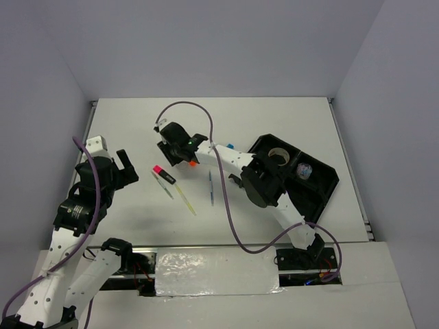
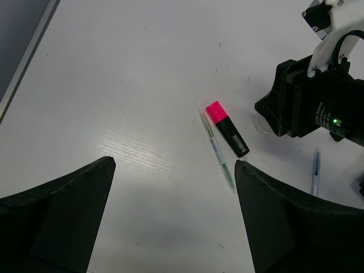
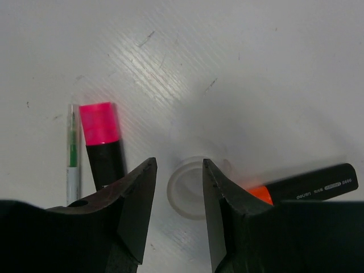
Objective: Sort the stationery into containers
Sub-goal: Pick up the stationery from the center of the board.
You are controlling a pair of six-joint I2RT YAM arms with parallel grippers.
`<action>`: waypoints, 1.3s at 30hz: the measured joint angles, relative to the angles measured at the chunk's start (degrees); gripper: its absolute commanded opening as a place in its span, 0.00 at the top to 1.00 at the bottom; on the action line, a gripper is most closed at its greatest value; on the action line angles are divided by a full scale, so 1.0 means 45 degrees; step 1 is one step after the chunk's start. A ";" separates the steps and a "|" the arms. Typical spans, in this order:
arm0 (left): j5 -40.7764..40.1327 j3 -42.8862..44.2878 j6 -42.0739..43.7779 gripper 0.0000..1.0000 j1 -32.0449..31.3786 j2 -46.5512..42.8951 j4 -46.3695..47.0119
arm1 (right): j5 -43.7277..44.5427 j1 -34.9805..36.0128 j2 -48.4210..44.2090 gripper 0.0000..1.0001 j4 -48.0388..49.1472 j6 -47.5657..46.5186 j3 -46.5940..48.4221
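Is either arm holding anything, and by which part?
Nothing yet. The left tool is open and empty; the right tool hangs open over the clear tape roll.

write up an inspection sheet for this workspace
surface: white table, lightly scuffed
job's things: pink highlighter, grey pen, yellow pen, blue pen, orange highlighter and clear tape roll loose on the table; second tape roll in the black tray
clutter: nothing seen
end effectors: left end effector open, empty; right end effector open, low over the clear tape roll
cables: purple cable loops above the table from the right arm
surroundings: plain grey walls
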 measured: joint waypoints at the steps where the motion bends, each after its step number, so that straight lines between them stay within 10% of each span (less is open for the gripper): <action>1: 0.0010 -0.0005 0.0005 0.00 -0.0005 0.0000 -0.0005 | 0.0005 0.0000 0.0000 0.56 -0.0083 0.0005 0.0000; 16: 0.0019 -0.0005 0.0029 0.01 0.0010 0.0019 0.0000 | 0.0335 0.0015 -0.0019 0.61 0.0131 0.0772 -0.1613; 28: 0.0024 0.0000 0.0029 0.01 0.0019 0.0000 0.0000 | -0.0049 0.0015 -0.0355 0.86 0.0316 0.1103 -0.1841; 39: 0.0029 -0.0005 0.0029 0.01 0.0019 -0.0005 0.0000 | 0.0835 -0.1889 -0.7514 0.85 0.1302 0.2210 -0.5882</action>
